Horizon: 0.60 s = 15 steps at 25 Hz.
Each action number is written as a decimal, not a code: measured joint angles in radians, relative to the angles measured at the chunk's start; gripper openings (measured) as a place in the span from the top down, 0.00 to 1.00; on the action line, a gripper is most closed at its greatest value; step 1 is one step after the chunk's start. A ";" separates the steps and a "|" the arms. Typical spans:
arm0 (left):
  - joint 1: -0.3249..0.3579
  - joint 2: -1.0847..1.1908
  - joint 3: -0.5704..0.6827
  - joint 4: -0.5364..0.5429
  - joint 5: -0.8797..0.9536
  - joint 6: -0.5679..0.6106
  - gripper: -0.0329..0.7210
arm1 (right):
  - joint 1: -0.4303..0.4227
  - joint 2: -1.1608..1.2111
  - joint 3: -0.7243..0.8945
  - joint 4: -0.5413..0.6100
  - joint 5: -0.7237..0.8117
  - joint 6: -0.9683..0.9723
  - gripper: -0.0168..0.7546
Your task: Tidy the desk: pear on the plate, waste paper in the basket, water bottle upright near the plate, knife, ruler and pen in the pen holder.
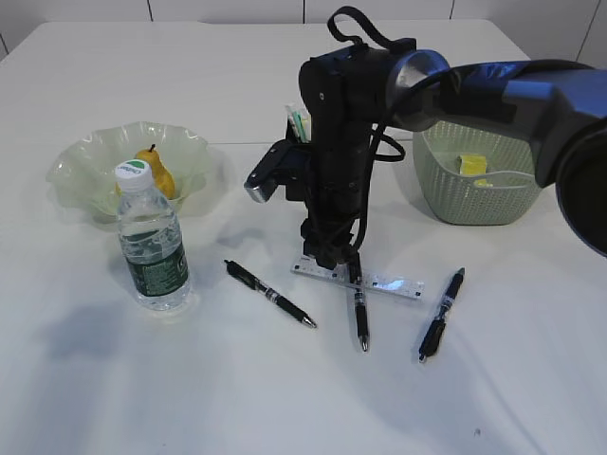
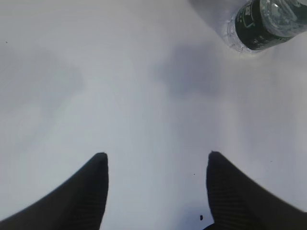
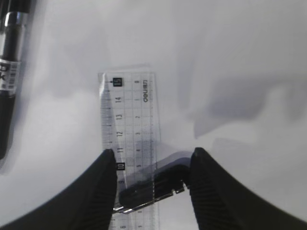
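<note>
My right gripper (image 3: 152, 158) pointed straight down, jaws part open astride the ruler (image 3: 128, 129) on the table (image 1: 285, 398), not gripping. Its printing read "deli". My left gripper (image 2: 156, 160) hovered with jaws wide and empty.

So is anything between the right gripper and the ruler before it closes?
Yes: a black pen lies across the ruler right between the right gripper fingers, seemingly under the clear plastic. Closing here may catch both.

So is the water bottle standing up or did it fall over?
Standing up. The water bottle rests on its base on the table, white cap on top, in front of the plate.
</note>
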 joint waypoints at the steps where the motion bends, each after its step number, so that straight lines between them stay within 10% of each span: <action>1: 0.000 0.000 0.000 0.000 0.000 0.000 0.35 | 0.000 0.001 0.000 0.000 0.000 0.000 0.50; 15: 0.000 0.000 0.000 0.000 0.000 0.000 0.35 | 0.013 0.029 0.000 -0.007 -0.002 0.000 0.50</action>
